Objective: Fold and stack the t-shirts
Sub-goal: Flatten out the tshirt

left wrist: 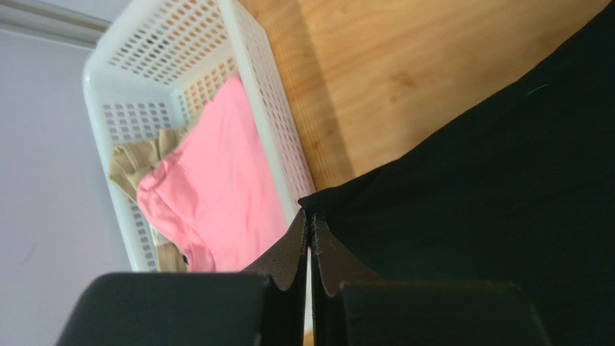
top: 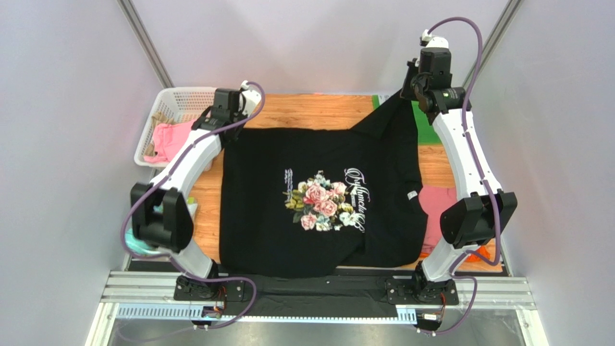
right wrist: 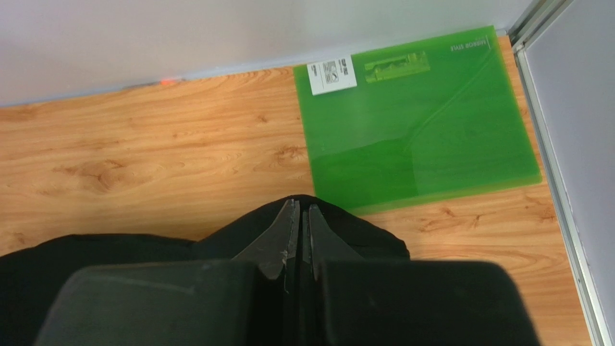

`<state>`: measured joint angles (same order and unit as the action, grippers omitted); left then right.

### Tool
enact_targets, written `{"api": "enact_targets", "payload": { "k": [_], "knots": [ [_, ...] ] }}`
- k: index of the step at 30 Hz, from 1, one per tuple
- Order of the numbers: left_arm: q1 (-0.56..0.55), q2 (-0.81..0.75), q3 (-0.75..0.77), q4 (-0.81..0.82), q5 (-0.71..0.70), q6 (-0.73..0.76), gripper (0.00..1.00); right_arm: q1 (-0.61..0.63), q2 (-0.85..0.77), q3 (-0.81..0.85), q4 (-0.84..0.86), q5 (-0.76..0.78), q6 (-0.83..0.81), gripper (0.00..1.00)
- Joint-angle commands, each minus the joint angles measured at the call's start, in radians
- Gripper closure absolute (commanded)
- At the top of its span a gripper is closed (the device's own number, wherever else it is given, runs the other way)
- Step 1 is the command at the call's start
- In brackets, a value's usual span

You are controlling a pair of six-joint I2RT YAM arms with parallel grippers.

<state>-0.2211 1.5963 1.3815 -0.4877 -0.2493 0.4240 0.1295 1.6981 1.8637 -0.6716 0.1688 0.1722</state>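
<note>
A large black t-shirt (top: pixel 274 216) with a floral chest print (top: pixel 323 202) lies spread on the wooden table. My left gripper (top: pixel 232 128) is shut on its far left corner (left wrist: pixel 321 202), with the fingertips (left wrist: pixel 297 229) pressed together well above the table. Shut as well, my right gripper (top: pixel 406 94) pinches the far right corner (right wrist: pixel 361 231) and holds it lifted, so the cloth rises in a peak. A dusty-pink t-shirt (top: pixel 437 203) lies right of the black one. An orange one (top: pixel 478 254) peeks out behind the right arm.
A white basket (top: pixel 177 99) (left wrist: pixel 249 65) at the far left holds a bright pink garment (left wrist: pixel 216 180) and a beige cloth (left wrist: pixel 137 162). A flat green mat (right wrist: pixel 426 122) (top: pixel 427 128) lies at the far right by the wall. Black cloth hangs over the near table edge (top: pixel 317 285).
</note>
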Motion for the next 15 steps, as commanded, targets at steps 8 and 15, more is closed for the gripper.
{"api": "enact_targets", "payload": {
  "k": [8, 15],
  "knots": [
    [0.06, 0.326, 0.339, 0.109, -0.137, 0.045, 1.0, -0.065, 0.055, 0.083, 0.118, -0.064, 0.039, 1.0],
    [0.071, 0.428, 0.413, 0.121, -0.153, 0.056, 1.0, -0.096, 0.159, 0.137, 0.124, -0.106, 0.072, 1.0]
  ]
}}
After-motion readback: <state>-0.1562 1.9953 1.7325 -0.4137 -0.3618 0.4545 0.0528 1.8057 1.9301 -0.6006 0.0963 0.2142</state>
